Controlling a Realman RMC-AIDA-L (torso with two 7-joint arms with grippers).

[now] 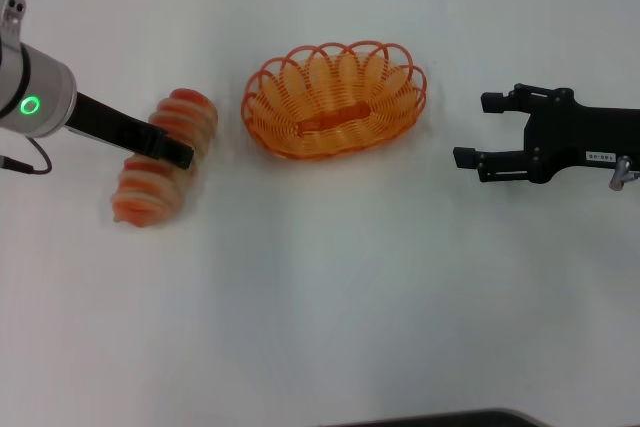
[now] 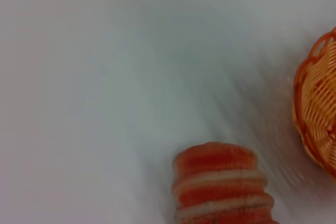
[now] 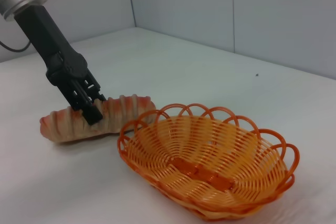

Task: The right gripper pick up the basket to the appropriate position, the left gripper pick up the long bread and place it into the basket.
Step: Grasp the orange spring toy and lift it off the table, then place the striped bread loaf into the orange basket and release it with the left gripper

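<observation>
The long bread point(image 1: 150, 192), with orange ridges and cream stripes, lies at the left of the white table; it also shows in the left wrist view point(image 2: 220, 187) and the right wrist view point(image 3: 126, 111). My left gripper point(image 1: 176, 154) is closing over the loaf's middle, as the right wrist view point(image 3: 90, 109) shows. The orange wire basket point(image 1: 300, 147) sits upright and empty just right of the bread, with a small gap between them. My right gripper point(image 1: 478, 133) is open and empty, right of the basket and apart from it.
The white table point(image 1: 330, 297) stretches bare in front of the basket. Grey walls point(image 3: 236, 9) stand behind the table in the right wrist view. A dark edge point(image 1: 450, 419) shows at the near side.
</observation>
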